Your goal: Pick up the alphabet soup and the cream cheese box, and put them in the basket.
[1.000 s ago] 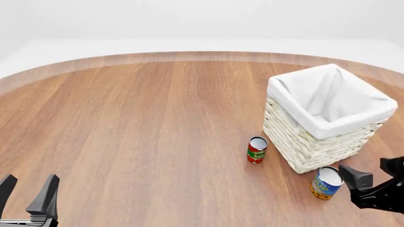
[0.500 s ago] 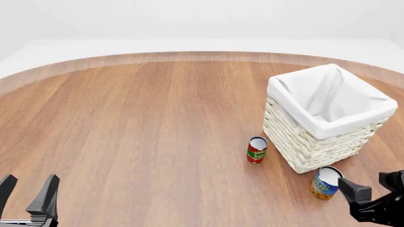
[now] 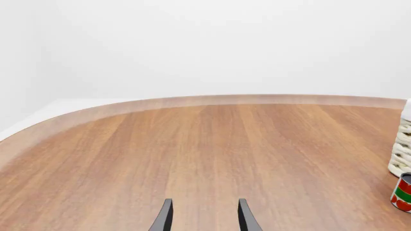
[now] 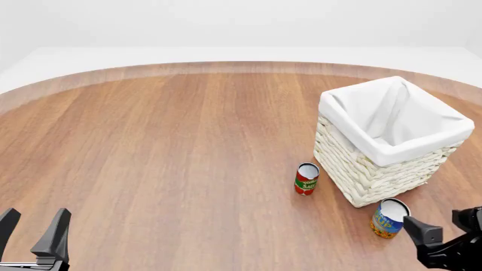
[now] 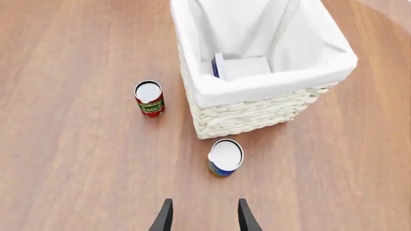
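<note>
Showing the left wrist view first: the left gripper (image 3: 201,216) hangs idle with its dark fingers parted and nothing between them, above bare wood-grain table (image 3: 192,154). At the picture's edge stand the red-and-green can (image 3: 403,191) and a strip of woven basket (image 3: 401,154).

Front view: the right gripper (image 4: 448,240) sits low at the table's near right, jaws apart and empty, just beside the alphabet soup (image 4: 389,218), a short cylinder with a blue and yellow-orange label and pale lid. The can stands upright on the table close to the basket's near corner. The basket is square, cream wicker, with smooth white cloth folded over its rim.

Right wrist view: the cream cheese box (image 5: 239,68), flat and pale blue-white, already lies inside the basket on the liner. The soup stands ahead of the open fingers, not between them. By this evidence the soup pick-up is the step in hand; the next move calls for advancing so the jaws straddle the can's round wall, then closing.
</note>
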`<control>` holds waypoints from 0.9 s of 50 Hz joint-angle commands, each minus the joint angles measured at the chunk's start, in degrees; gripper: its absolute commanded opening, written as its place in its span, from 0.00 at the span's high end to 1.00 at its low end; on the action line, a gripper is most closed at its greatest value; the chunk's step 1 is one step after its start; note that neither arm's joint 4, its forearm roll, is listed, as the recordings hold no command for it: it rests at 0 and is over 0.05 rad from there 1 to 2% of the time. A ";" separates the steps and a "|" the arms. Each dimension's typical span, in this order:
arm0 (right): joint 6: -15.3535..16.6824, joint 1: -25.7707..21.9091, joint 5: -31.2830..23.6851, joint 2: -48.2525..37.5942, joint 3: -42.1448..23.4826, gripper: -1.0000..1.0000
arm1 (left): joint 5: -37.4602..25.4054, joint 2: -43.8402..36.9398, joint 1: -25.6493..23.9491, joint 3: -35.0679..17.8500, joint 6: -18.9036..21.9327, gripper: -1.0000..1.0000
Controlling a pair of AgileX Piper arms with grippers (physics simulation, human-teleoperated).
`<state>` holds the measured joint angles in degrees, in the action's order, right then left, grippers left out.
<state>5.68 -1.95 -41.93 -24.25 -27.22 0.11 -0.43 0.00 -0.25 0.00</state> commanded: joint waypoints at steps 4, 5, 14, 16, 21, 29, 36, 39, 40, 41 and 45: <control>0.18 0.67 2.01 -0.35 2.60 0.00 | 0.00 0.00 0.00 0.00 0.00 0.00; 0.37 0.63 2.16 -0.24 3.12 0.00 | 0.00 0.00 0.00 0.00 0.00 0.00; 0.38 1.37 3.41 0.40 5.47 0.00 | 0.00 0.00 0.00 0.00 0.00 0.00; 0.51 1.24 3.54 0.81 6.14 0.00 | 0.00 0.00 0.00 0.00 0.00 0.00; 0.22 1.06 3.53 1.96 7.52 0.00 | 0.00 0.00 0.00 0.00 0.00 0.00; -0.41 0.85 4.84 2.59 9.92 0.00 | 0.00 0.00 0.00 0.00 0.00 0.00; -0.53 0.70 6.97 1.79 11.80 0.00 | 0.00 0.00 0.00 0.00 0.00 0.00; -0.50 0.77 6.56 1.68 11.46 0.00 | 0.00 0.00 0.00 0.00 0.00 0.00; -0.57 0.75 7.72 1.64 12.60 0.00 | 0.00 0.00 0.00 0.00 0.00 0.00; -0.66 0.70 7.83 1.63 12.74 0.00 | 0.00 0.00 0.00 0.00 0.00 0.00; -0.67 0.63 8.89 1.27 13.81 0.00 | 0.00 0.00 0.00 0.00 0.00 0.00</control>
<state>5.23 -1.21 -35.37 -22.54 -15.98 0.11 -0.43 0.00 -0.25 0.00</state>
